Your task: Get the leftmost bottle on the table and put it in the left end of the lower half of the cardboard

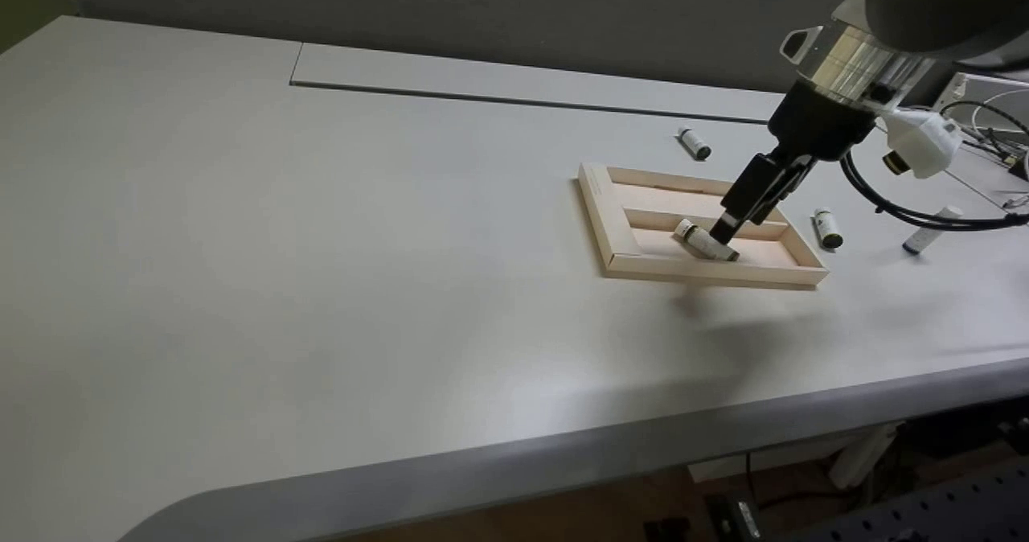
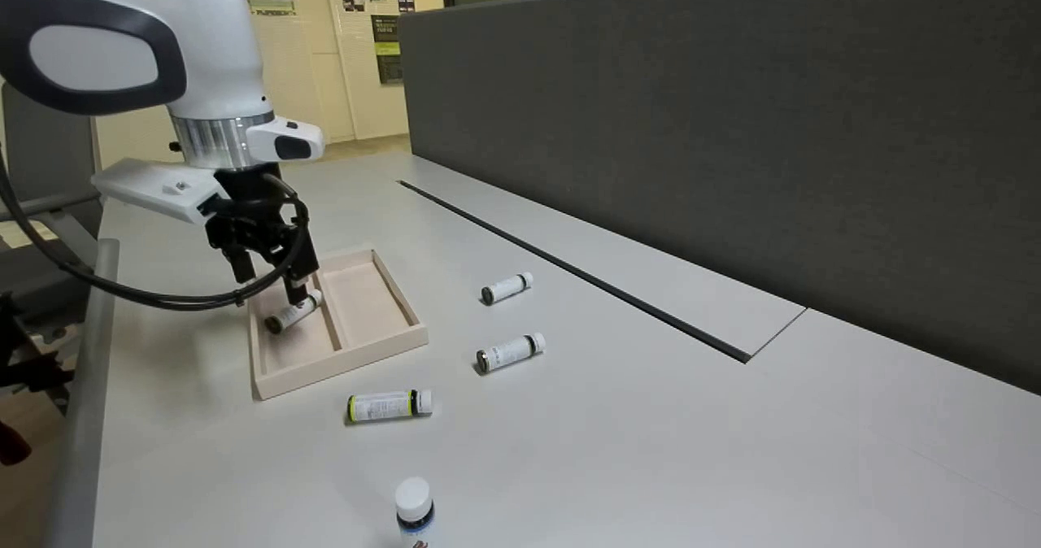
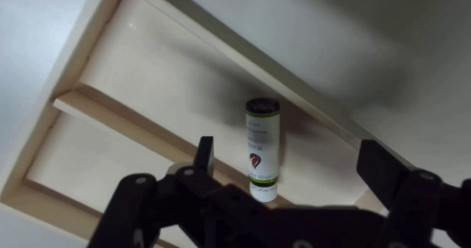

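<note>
The light-tan cardboard (image 1: pixel 608 220) lies on the white table (image 1: pixel 321 285); it also shows in an exterior view (image 2: pixel 341 363) and the wrist view (image 3: pixel 75 56). A small bottle (image 1: pixel 707 242) with a white cap lies slantwise in one long half of it. In the wrist view this bottle (image 3: pixel 263 145) has its cap at the lengthwise bar and its dark base towards the outer rim; I cannot tell if the cap rests on the bar. My gripper (image 3: pixel 285 152) is open just above the bottle, fingers apart on either side, neither visibly touching it. It also shows in an exterior view (image 2: pixel 268 284).
Other bottles stand or lie on the table: one lying far bottle (image 2: pixel 507 288), a second lying bottle (image 2: pixel 511 353), a green-banded lying bottle (image 2: pixel 389 406) and an upright bottle (image 2: pixel 415 509). A dark panel (image 2: pixel 716 141) borders the table. A cable (image 2: pixel 154 297) hangs by the gripper.
</note>
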Motion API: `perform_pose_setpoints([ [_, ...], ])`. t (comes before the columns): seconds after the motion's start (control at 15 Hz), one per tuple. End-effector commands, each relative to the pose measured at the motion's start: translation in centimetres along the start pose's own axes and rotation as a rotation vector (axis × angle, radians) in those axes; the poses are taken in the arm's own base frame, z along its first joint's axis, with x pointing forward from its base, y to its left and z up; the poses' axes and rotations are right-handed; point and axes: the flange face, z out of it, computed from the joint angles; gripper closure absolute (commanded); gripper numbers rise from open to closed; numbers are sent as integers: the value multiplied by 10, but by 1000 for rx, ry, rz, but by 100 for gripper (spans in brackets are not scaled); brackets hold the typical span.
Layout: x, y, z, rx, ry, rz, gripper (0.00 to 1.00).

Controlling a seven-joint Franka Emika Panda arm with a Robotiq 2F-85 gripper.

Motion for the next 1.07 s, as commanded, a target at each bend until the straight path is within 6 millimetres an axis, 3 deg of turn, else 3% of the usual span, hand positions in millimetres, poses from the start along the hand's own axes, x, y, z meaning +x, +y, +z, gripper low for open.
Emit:
perform_pose_setpoints([
  [0.0,-4,26,-12,11,2,33,25],
  [0.13,-7,38,-13,5,16,52,30],
  [0.33,-8,48,-13,6,24,74,55],
  [0.73,1,38,-5,-8,38,61,95],
  [1.0,3,34,9,-20,22,49,100],
])
